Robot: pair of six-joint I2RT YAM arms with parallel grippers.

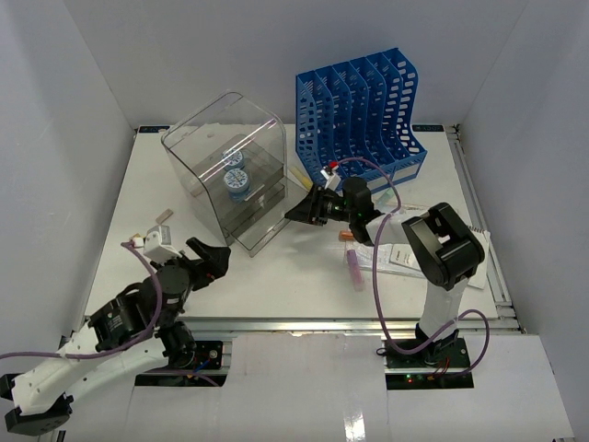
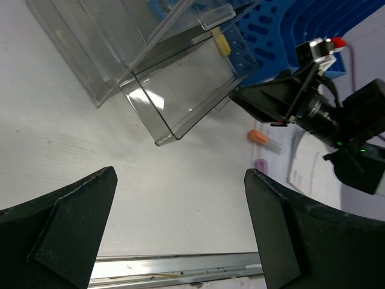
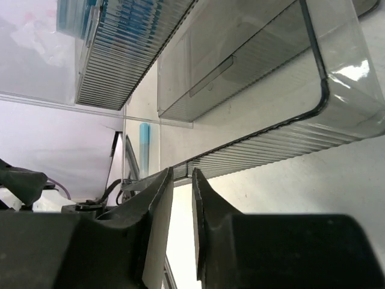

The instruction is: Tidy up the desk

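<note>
The white desk holds a clear plastic drawer box. Its lowest drawer stands pulled out toward the front. My right gripper is at the drawer's front right corner. In the right wrist view its jaws are partly open at the drawer's front rim. My left gripper is open and empty, over the desk in front of the box. In the left wrist view it frames bare desk, with the drawer beyond.
A blue slotted file rack stands at the back. An orange-capped tube, a pink item and papers lie to the right. A small grey piece lies on the left. Blue-white rolls sit inside the box. A metal rail runs along the front edge.
</note>
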